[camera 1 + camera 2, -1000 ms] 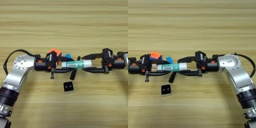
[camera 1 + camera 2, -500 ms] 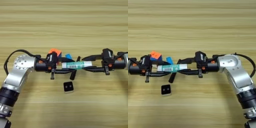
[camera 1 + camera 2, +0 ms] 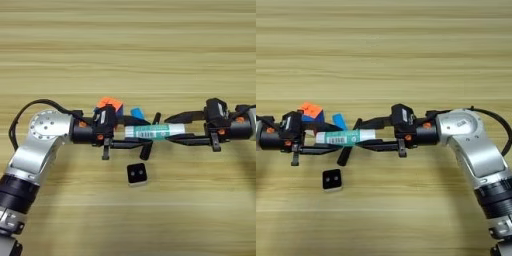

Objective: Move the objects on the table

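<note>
Right, both arms reach in from the sides and meet at the middle of the table (image 3: 150,60), with the glue stick (image 3: 154,131) lying level between them, its long axis running left to right.

Left gripper (image 3: 134,132) comes in from the left. Its fingers are spread, one on the far side of the stick's left end and one (image 3: 131,144) along the near side, so that end sits inside the gap. Whether the fingers actually press the stick, I cannot tell.

Right gripper (image 3: 368,133) mirrors it from the right. Its fingers are spread too: the far finger (image 3: 380,121) angles over the white right end of the stick, the near finger runs just below it. That end lies between them, and again contact is not clear.

Around the stick it is crowded. The cube (image 3: 110,104) sits just beyond the left gripper, orange face up, partly hidden by the gripper body. The blue block (image 3: 137,113) is just right of the cube, on the far side of the stick. The marker (image 3: 151,138) lies tilted, crossing under the stick, its far tip poking out beyond it and its near end by the left gripper's lower finger.

Nearer the camera, apart from the cluster, the black block (image 3: 136,173) lies flat, two dots up.
</note>
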Motion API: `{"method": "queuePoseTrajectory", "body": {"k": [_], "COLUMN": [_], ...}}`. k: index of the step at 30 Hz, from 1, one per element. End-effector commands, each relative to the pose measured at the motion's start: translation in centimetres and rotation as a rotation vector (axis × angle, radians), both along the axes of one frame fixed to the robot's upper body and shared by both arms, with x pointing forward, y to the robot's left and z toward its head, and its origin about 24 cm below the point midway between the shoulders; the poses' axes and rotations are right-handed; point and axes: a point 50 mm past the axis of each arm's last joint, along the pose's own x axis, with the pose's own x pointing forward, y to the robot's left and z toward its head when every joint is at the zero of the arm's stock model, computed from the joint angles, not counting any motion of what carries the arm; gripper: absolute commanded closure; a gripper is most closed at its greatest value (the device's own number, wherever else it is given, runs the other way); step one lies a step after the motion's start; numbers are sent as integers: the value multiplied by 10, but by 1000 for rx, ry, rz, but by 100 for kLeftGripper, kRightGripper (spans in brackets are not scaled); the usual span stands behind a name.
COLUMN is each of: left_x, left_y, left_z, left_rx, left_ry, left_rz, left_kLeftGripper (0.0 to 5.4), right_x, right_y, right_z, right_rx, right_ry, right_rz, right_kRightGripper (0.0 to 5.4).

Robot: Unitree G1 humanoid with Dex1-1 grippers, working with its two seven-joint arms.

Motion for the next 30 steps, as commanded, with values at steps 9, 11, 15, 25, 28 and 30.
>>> {"method": "queuePoseTrajectory", "body": {"k": [9, 11, 15, 25, 28, 30], "left_x": [6, 7, 7, 6, 6, 6], "left_y": [-3, -3, -3, -3, -3, -3], "left_z": [4, 3, 3, 2, 2, 1], "left_rx": [-2, 0, -1, -2, -1, -1], "left_ry": [-42, -41, -38, -38, -36, -36], "left_rz": [20, 21, 19, 18, 17, 18], "left_kLeftGripper": [378, 378, 378, 378, 378, 378], "right_x": [0, 0, 0, 0, 0, 0], "right_y": [-1, -1, -1, -1, 0, 0], "right_z": [1, 2, 3, 3, 3, 3], "right_rx": [-8, -8, -8, -5, -4, -3], "right_ry": [-8, -10, -12, -13, -12, -11], "right_rz": [5, 6, 7, 5, 5, 4], "right_kRightGripper": [373, 373, 373, 373, 373, 373]}}
